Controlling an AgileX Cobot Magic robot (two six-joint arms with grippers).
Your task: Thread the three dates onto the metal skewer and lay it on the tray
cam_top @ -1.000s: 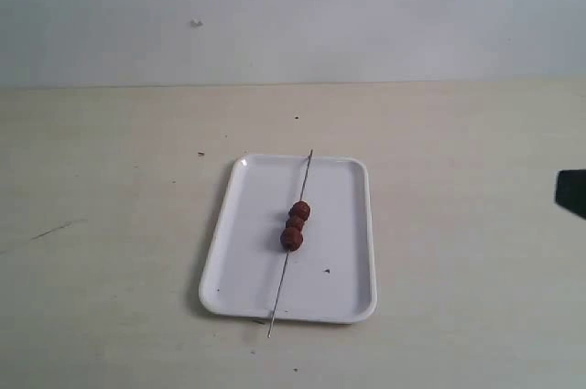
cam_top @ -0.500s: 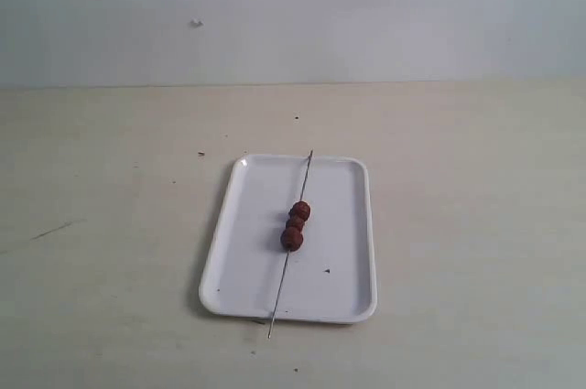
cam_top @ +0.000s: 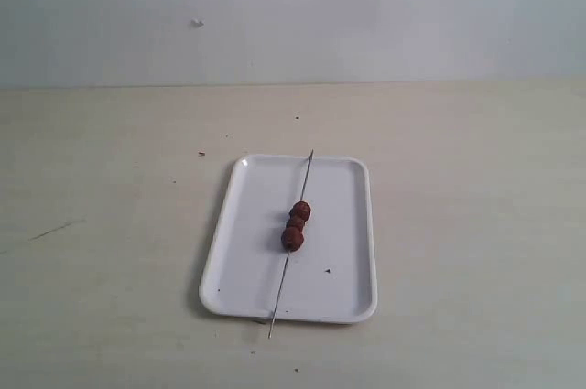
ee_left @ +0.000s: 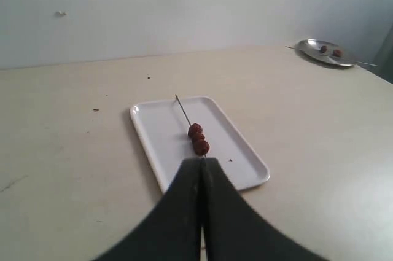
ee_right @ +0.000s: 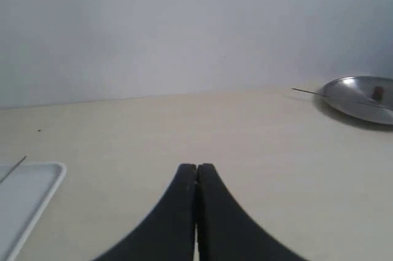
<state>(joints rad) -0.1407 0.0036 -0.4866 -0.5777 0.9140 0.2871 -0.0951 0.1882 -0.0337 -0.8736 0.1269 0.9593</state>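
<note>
Left hand (ee_left: 201, 164) and right hand (ee_right: 196, 167) are both clenched on nothing. One metal skewer (cam_top: 281, 284) carrying three dates (cam_top: 294, 225) lies on the one tray (cam_top: 247, 261). Its long axis follows the tray's length, straight ahead of the left hand, which seems nearer.

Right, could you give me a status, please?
Left pincer shut, empty; right pincer shut, empty. Three dark reddish-brown dates threaded on thin grey metal skewer, lying on flat white tray. Nothing in the way.
</note>
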